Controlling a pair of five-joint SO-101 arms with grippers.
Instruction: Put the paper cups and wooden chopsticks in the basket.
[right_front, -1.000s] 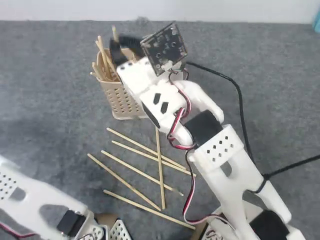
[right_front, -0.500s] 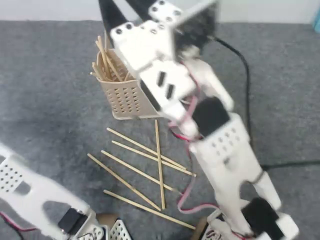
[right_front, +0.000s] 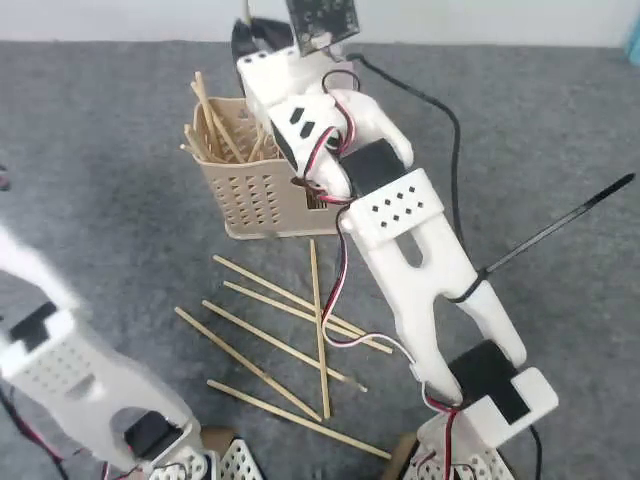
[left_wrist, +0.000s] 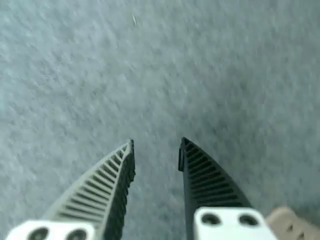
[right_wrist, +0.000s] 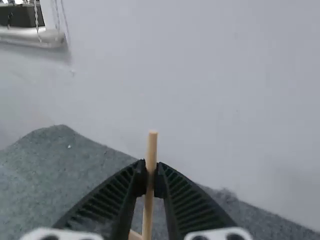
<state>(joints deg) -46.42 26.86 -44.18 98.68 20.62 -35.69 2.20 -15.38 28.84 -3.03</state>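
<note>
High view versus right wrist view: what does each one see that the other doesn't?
High view's extras: the beige perforated plastic basket holding sticks, and loose wooden chopsticks on the grey carpet. Right wrist view's extra: black ribbed fingers pinching the held wooden chopstick below its tip. Both share the right gripper, that chopstick and the carpet.

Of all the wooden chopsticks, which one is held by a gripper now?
The chopstick clamped in the right gripper; the other chopsticks stand in the basket or lie on the carpet.
</note>
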